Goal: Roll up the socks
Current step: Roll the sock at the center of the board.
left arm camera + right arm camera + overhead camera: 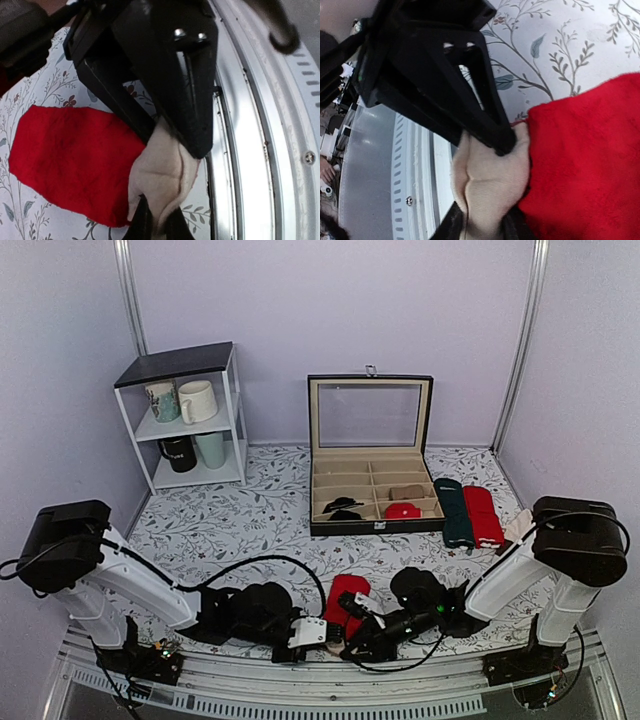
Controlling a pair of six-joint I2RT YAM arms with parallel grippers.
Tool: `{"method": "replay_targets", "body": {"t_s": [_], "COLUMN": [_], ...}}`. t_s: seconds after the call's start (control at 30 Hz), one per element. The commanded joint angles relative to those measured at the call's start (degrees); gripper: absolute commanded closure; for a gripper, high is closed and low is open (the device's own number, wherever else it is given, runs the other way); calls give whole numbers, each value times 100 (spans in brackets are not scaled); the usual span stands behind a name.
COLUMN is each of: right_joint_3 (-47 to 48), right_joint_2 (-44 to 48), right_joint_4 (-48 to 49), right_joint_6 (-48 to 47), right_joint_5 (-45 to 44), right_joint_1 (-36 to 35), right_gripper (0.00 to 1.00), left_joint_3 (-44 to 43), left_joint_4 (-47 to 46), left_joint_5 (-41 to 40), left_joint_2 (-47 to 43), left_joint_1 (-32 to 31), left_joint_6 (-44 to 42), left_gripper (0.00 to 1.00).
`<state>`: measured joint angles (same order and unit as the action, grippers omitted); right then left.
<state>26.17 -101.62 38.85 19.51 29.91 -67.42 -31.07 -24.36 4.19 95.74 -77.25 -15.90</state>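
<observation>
The red socks point(346, 597) lie at the table's front edge, between both arms. In the left wrist view the red body point(70, 160) spreads to the left and the beige end point(165, 170) bunches up beside the metal rail. My left gripper point(159, 222) is shut on that beige end from below, and the right gripper's black fingers point(170, 80) open around it from above. In the right wrist view my right gripper point(485, 225) opens around the same beige end point(492, 185), with the red part point(590, 165) to the right. From the top view, the left gripper point(305, 632) and right gripper point(355, 638) nearly touch.
An open compartment box point(370, 455) stands mid-table with rolled items inside. A dark green sock point(457, 512) and a plain red sock point(483, 515) lie to its right. A white shelf with mugs point(185, 415) stands at the back left. The metal front rail point(250, 150) runs close beside the grip.
</observation>
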Motion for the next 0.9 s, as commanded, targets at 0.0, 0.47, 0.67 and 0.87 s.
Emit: {"method": "replay_targets", "body": {"t_s": [0.0,0.47,0.67,0.87], "right_joint_3": [-164,-1251,-1087,-932], "right_joint_2": [139,2833,2508,1957], "right_joint_4": [-1267,-403,-470,-447], "right_joint_6": [-83,-2632,-2963,-2920], "right_joint_5": [-657,-2790,-2919,-3000], "right_joint_1": [27,-635,-1014,-1101], "right_gripper": [68,48,48,49], "left_joint_3": [-82,-400,-461,-454], "left_joint_4": [526,1179,1280,1253], "left_joint_5": [253,1479,1719,1815], "left_joint_2": [291,1010,1275,1360], "left_joint_1": [-29,655,778,809], "left_joint_6": [466,1526,1608,1658], "left_gripper": [100,100,100,100]}}
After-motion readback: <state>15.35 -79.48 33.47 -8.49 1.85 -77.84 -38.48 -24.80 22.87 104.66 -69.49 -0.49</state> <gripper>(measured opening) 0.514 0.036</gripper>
